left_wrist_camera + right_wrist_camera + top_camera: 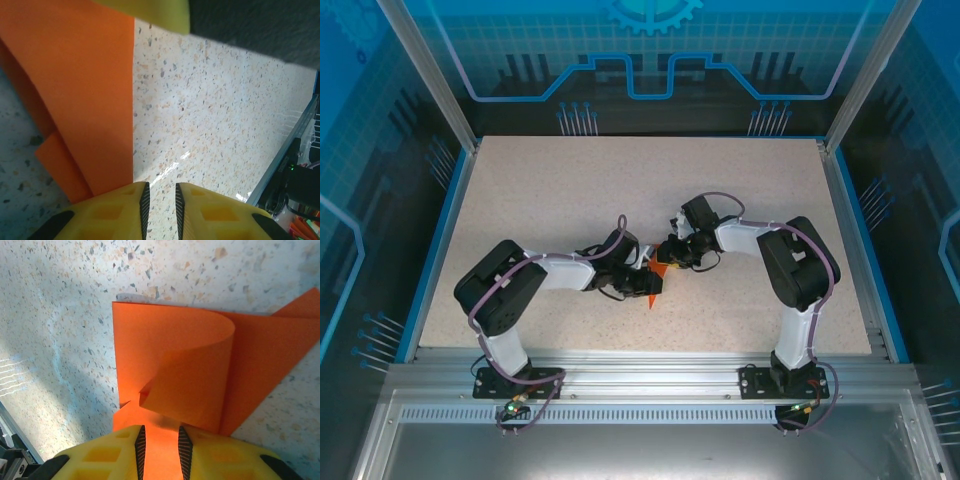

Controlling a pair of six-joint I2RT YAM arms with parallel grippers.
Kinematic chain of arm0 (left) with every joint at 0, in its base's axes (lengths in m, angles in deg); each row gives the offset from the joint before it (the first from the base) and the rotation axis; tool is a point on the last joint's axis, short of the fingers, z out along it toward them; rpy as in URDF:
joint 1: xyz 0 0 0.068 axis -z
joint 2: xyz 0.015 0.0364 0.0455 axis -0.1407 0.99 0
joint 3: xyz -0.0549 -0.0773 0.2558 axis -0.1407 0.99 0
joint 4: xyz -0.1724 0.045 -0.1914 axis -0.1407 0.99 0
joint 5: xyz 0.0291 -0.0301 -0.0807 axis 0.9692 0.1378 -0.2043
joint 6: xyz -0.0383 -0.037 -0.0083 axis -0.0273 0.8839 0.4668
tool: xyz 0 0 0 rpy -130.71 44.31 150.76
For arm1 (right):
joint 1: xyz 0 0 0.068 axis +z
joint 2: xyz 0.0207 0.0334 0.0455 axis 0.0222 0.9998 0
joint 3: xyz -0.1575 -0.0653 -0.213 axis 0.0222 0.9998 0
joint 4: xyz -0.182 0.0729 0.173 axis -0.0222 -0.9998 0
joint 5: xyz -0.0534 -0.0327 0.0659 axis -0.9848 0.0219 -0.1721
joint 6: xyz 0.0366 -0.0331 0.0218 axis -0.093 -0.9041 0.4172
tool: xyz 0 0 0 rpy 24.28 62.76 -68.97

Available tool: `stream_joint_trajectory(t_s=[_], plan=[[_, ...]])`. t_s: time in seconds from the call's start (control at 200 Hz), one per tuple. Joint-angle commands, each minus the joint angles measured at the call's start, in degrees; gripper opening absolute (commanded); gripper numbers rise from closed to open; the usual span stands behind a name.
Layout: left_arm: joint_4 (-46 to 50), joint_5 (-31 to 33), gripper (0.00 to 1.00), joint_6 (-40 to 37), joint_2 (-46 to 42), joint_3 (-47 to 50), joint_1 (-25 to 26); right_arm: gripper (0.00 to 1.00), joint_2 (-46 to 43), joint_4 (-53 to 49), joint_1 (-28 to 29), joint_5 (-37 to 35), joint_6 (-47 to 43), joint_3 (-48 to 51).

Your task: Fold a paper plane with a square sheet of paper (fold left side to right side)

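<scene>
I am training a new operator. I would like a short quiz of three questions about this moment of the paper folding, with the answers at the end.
1. True or false: the orange paper lies fully flat on the table.
2. In the left wrist view, what shows through the gap between the fingers of the left gripper? A) bare table B) orange paper C) a pencil
3. Fill in: seen from above, the left gripper and the right gripper meet near the table's ___.
Key: 1 false, one flap curls up; 2 A; 3 middle.
</scene>
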Motion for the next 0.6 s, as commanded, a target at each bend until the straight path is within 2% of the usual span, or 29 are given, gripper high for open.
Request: stream_joint_trajectory(t_s=[0.0,0.33,0.595], plan=[[4.6,-0.4,0.25,-2.6,1.0,2.0,1.2,0.28,3.2,-4.4,0.4,-3.4,-1.0,0.4],[6.5,2.2,0.21,-2.7,0.7,6.3,4.2,0.28,3.6,-5.0,0.2,-3.7,-1.0,0.1],[4.4,3.4,0.21,0.2,-5.3,12.6,4.4,0.28,3.6,-5.2,0.3,-3.9,-0.9,0.1]])
